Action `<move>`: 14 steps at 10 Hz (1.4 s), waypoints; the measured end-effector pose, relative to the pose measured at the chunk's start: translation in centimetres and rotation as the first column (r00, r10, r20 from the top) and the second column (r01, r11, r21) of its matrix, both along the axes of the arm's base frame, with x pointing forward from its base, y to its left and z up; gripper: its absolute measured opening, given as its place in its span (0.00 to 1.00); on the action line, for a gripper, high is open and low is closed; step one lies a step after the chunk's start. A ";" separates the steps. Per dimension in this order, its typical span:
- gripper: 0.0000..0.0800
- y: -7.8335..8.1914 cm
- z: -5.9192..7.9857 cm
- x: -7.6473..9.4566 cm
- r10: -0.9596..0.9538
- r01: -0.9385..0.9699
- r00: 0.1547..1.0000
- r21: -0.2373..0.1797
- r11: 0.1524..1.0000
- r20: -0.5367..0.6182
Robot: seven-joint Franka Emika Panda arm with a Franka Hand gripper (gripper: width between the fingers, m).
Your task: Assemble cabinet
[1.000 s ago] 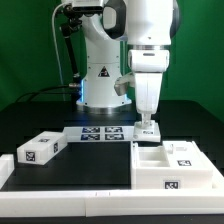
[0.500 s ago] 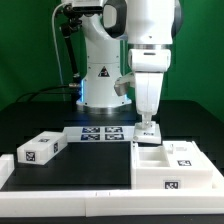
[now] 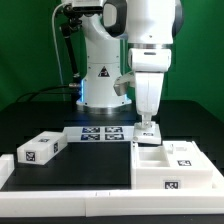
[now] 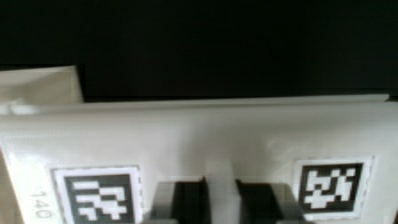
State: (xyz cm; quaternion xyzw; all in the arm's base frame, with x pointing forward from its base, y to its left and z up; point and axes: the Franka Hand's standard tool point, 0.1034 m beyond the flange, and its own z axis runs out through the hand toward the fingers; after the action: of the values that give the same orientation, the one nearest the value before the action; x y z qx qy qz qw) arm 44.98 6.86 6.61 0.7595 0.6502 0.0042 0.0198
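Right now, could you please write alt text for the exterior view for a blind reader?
The robot's gripper is down at the far edge of a white tagged cabinet body at the exterior view's right on a black table. A smaller tagged block lies apart at that view's left, the marker board between them.

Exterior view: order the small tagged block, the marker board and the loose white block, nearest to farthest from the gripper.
1. the small tagged block, right under the gripper.
2. the marker board, beside it toward the exterior view's left.
3. the loose white block, far over at the exterior view's left.
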 end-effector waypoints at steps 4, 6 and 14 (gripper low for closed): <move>0.09 0.0 -0.3 -0.2 -0.002 0.002 1.000 0.002 1.000 -0.004; 0.09 -0.1 -0.6 -0.4 -0.004 0.004 1.000 0.003 1.000 -0.010; 0.09 0.0 -0.7 0.2 0.004 -0.004 1.000 0.008 1.000 -0.004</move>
State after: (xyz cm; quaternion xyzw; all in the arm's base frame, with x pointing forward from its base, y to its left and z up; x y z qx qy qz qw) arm 45.22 6.90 5.87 0.7583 0.6517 0.0052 0.0153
